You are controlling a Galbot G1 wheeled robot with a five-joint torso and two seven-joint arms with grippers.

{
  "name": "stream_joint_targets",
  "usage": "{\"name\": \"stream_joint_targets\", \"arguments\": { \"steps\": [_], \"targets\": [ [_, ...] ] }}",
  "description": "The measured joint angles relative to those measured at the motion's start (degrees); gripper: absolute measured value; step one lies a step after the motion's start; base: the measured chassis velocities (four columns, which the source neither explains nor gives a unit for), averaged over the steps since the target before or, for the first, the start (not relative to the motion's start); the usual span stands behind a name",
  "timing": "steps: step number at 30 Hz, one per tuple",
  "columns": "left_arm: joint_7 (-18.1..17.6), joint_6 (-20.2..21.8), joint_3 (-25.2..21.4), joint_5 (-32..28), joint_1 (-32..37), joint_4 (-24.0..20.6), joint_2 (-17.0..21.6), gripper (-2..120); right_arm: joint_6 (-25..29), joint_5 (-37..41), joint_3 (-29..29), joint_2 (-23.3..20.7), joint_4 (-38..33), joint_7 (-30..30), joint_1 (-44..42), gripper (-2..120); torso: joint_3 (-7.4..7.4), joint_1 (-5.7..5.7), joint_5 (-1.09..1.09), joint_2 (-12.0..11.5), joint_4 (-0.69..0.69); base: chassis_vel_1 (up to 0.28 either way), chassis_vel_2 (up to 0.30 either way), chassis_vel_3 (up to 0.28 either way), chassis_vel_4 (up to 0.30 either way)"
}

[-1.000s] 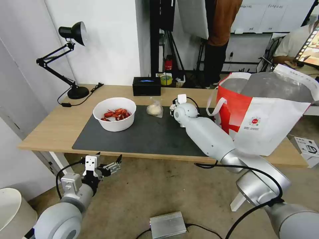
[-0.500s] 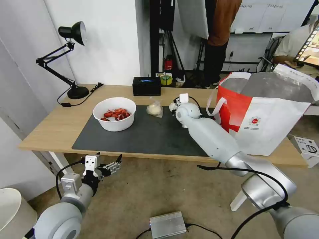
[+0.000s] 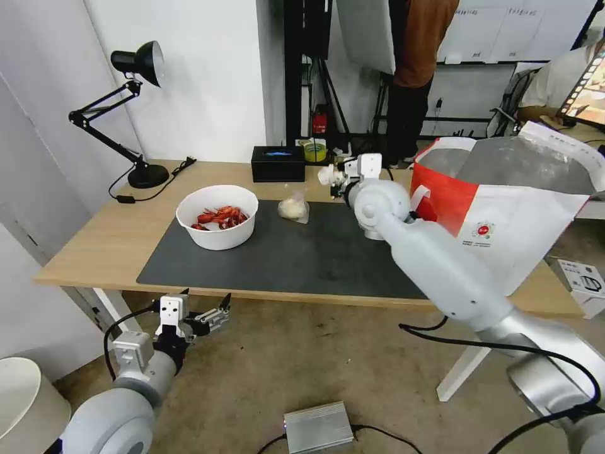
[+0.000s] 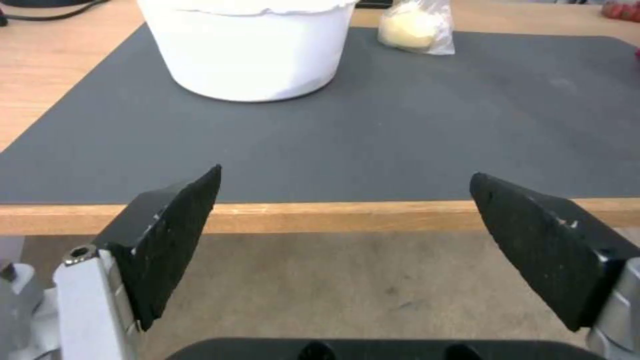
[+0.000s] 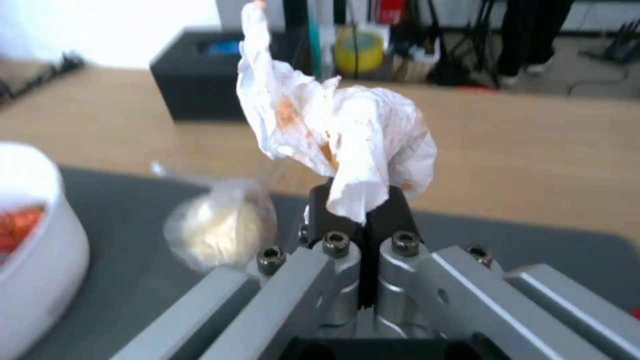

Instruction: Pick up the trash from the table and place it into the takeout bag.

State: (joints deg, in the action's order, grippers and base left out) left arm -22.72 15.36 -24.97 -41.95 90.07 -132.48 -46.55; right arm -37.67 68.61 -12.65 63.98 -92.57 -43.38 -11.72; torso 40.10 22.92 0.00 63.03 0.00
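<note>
One crumpled white tissue (image 5: 347,135) with orange stains is pinched in the right claw (image 5: 360,210), whose two black fingers are pressed together on it. In the head view the right claw (image 3: 337,176) is up in the air in the upper middle of the frame, above the far edge of the table (image 3: 101,239), with the tissue (image 3: 326,174) sticking out of it. Just to its right stands one takeout bag (image 3: 504,214), white and red with a silver inside, open at the top. One white round bowl (image 3: 217,216) of red crayfish shells sits on the left part of the one dark grey mat (image 3: 283,252). One small clear bag (image 3: 293,207) with a whitish lump lies on the mat to the right of the bowl, apart from it. One black box (image 3: 278,162) sits near the back edge of the table. The left claw (image 3: 211,315) hangs low at the lower left of the frame, in front of the table edge, and its two black fingers (image 4: 173,235) are spread wide with nothing between them.
</note>
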Motion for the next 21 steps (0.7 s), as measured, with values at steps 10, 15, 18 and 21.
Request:
{"name": "stream_joint_targets", "arguments": {
  "steps": [10,15,18,21],
  "targets": [
    [-0.06,0.06,-0.82,0.26,1.36,-1.08,-0.47,100,-0.91,8.24,3.32,-9.33,-12.61,-6.13,0.74,0,0.0,0.0,0.01,0.0,0.0,0.0,0.0,0.0,0.0],
    [-0.07,0.06,-1.08,0.4,1.72,-1.26,-0.81,100,-1.69,13.01,6.19,-15.98,-18.07,-8.66,0.76,0,0.0,0.0,0.01,0.0,0.0,0.0,0.0,0.0,0.0],
    [-0.08,0.07,-1.05,0.75,1.88,-1.4,-1.05,100,-2.11,16.51,8.57,-21.23,-21.19,-10.24,0.47,0,0.0,0.0,0.01,0.0,0.0,0.0,0.0,0.0,0.0],
    [-0.07,0.07,-0.95,0.83,1.9,-1.62,-1.05,100,-2.28,17.95,10.37,-24.06,-22.19,-10.58,-0.15,0,0.0,0.0,0.01,0.0,0.0,0.0,0.0,0.0,0.0]
  ]
}}
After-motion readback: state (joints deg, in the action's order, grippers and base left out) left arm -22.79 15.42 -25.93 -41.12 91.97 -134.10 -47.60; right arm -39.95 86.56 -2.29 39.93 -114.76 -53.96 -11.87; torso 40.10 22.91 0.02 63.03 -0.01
